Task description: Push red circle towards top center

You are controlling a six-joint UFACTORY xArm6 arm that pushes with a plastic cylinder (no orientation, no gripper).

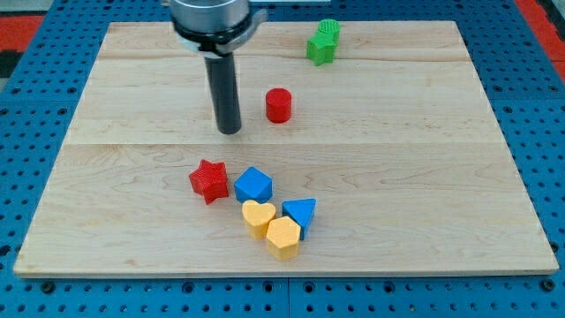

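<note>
The red circle (279,104) is a short red cylinder standing on the wooden board (397,177), a little above the board's middle. My tip (229,131) is at the end of the dark rod, just to the view's left of the red circle and slightly lower, with a small gap between them. The rod hangs from the arm's head at the view's top.
A green star-like block (323,41) sits near the top edge, up and right of the red circle. Lower down lie a red star (209,180), a blue cube-like block (254,185), a blue triangle (300,213), a yellow heart (258,216) and a yellow hexagon (283,237).
</note>
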